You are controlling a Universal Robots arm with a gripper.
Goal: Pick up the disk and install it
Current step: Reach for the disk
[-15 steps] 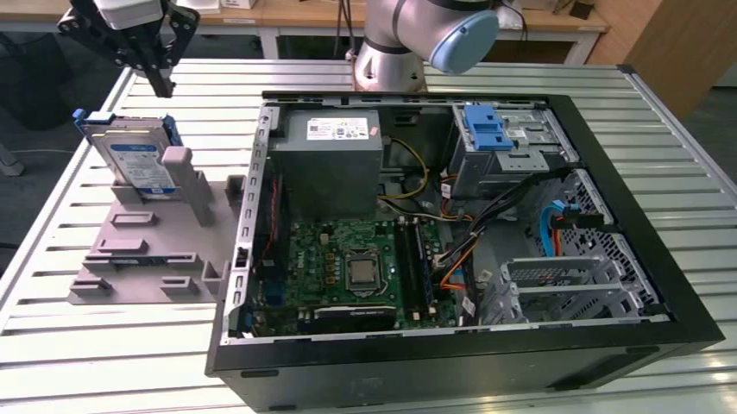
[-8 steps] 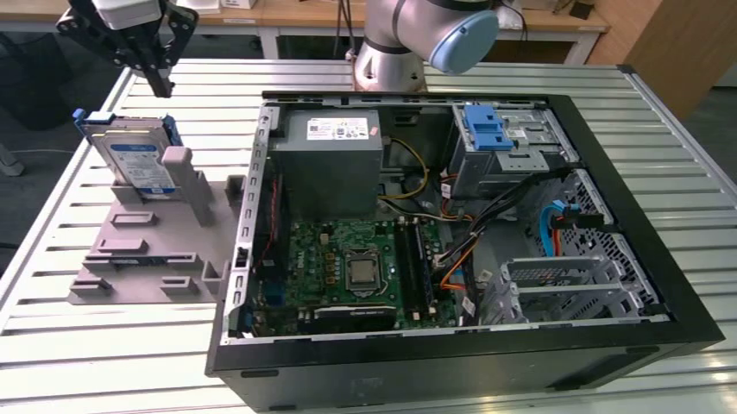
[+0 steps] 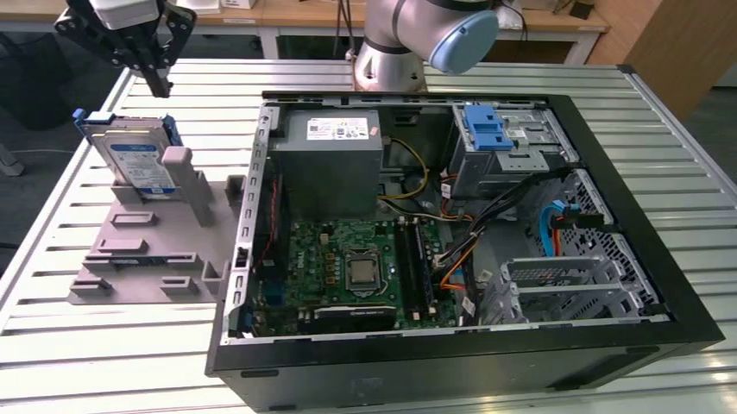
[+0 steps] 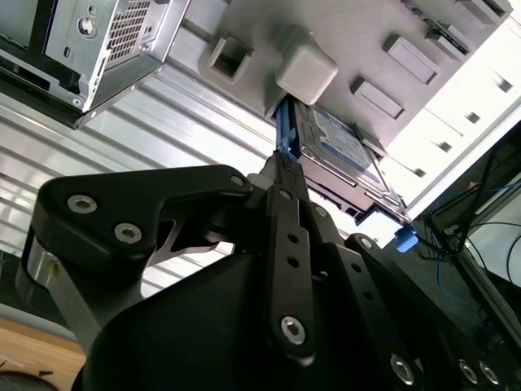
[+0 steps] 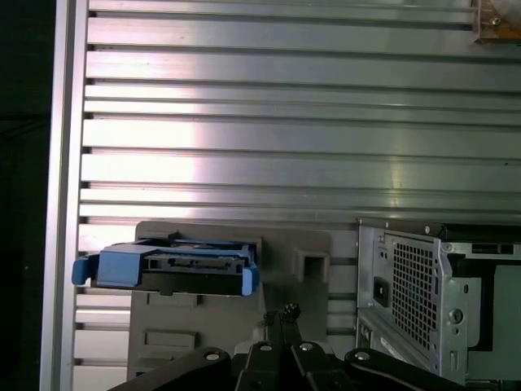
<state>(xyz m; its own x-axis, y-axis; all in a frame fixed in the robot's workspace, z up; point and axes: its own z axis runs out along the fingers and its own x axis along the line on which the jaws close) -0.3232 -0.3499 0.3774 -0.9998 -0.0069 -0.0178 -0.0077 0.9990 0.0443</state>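
One open computer case (image 3: 461, 366) lies on its side on the slatted metal table (image 3: 69, 345), open side up. Inside it: grey power supply box (image 3: 334, 164) at the far side, green motherboard (image 3: 345, 267) nearer the camera, silver drive cage (image 3: 524, 159) with a blue latch (image 3: 486, 129) toward the exterior view's right, and loose cables (image 3: 461, 224) between them. Can't tell whether the cage has anything in it.

Beside the case, at the exterior view's left, sits a grey plastic fixture (image 3: 150, 250). The disk (image 3: 136, 164) stands upright on edge in a slot at the fixture's far end, label side facing the camera, blue rails along its edges. It is outside the case, not installed. Both wrist views show the disk (image 4: 338, 138) (image 5: 175, 269) seated in the fixture (image 4: 269, 24) (image 5: 301, 252), with a perforated corner of the case (image 5: 423, 285) nearby.

The gripper (image 3: 155, 84) hangs above the disk, pointing down and clear of it, no contact. Its fingers are pressed together at the tips with nothing between them, as the wrist views also show (image 4: 281, 163) (image 5: 285, 314). The nearest thing to the tips is the disk's top edge.
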